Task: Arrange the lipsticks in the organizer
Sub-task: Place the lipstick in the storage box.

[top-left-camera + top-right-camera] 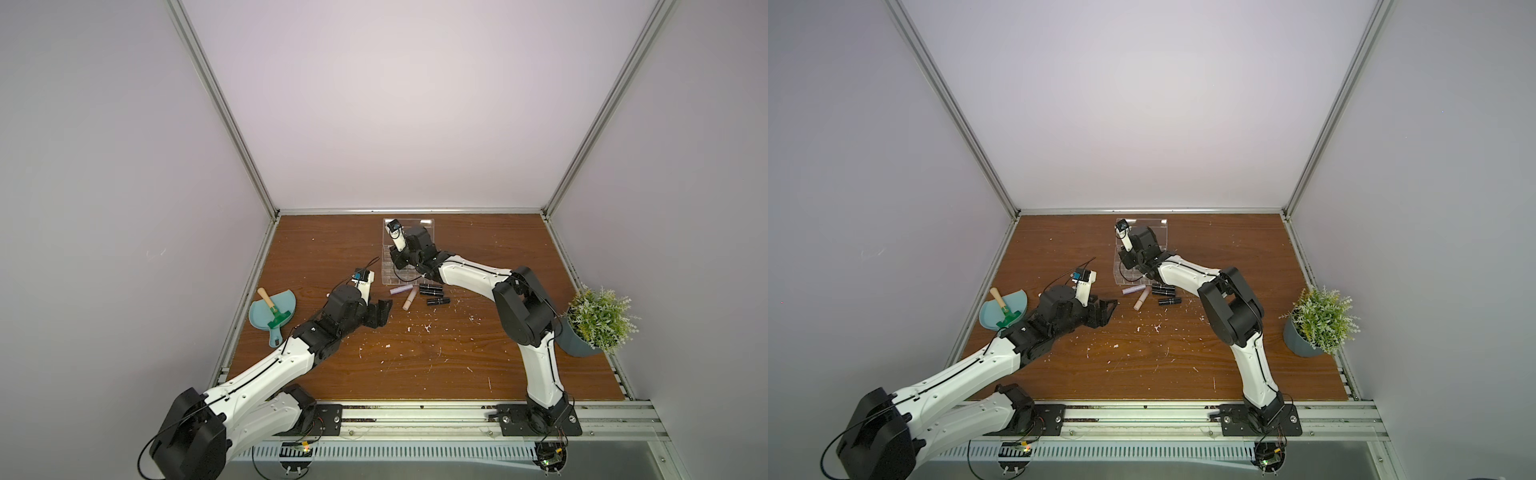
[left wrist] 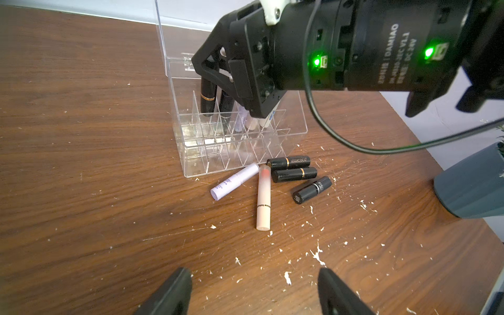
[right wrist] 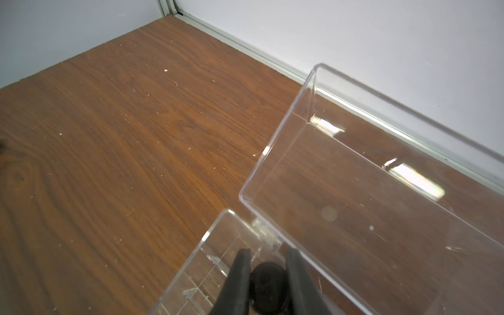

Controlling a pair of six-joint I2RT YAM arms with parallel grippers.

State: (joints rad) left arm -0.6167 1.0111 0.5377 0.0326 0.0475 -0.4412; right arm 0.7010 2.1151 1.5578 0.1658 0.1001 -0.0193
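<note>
Left wrist view: three black lipsticks [image 2: 294, 174], one lilac tube [image 2: 235, 181] and one beige-pink tube [image 2: 264, 198] lie beside the organizer [image 2: 196, 152]. Right gripper [image 3: 268, 251] pinches one black tube [image 3: 268, 283]; left gripper [image 2: 253, 294] stands spread.

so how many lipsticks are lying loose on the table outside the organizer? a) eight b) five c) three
b: a lilac tube, a beige-pink tube and three black tubes lie on the table just in front of the organizer.
</note>
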